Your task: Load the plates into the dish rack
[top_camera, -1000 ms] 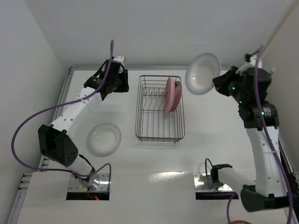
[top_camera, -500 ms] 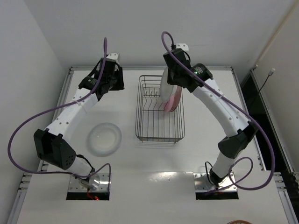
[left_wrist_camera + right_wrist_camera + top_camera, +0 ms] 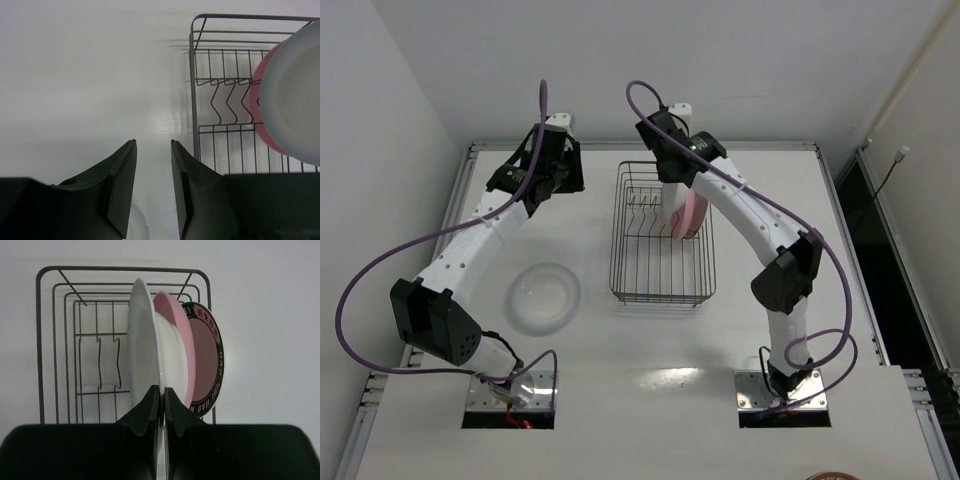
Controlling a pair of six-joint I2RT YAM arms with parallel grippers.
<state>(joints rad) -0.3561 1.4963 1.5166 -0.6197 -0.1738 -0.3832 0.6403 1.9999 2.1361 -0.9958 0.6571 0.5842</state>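
My right gripper (image 3: 161, 390) is shut on the rim of a whitish plate (image 3: 142, 347), held on edge over the dish rack (image 3: 50, 340) just left of the pink plate (image 3: 176, 335). The dark-rimmed patterned plate (image 3: 206, 362) stands behind the pink one. From above, the right gripper (image 3: 673, 182) and its plate (image 3: 671, 208) sit over the rack (image 3: 645, 265) beside the pink plate (image 3: 694, 215). Another whitish plate (image 3: 542, 298) lies flat on the table. My left gripper (image 3: 152, 146) is open and holds nothing, left of the rack (image 3: 194, 90).
The left arm (image 3: 480, 235) reaches toward the table's far left. The right arm (image 3: 765, 225) arches over the rack's right side. The back wall runs just behind the rack, and the arm bases (image 3: 510, 395) sit at the near edge.
The right arm swung from the far right to over the rack, bringing its whitish plate upright beside the pink plate. The left arm shifted only slightly.
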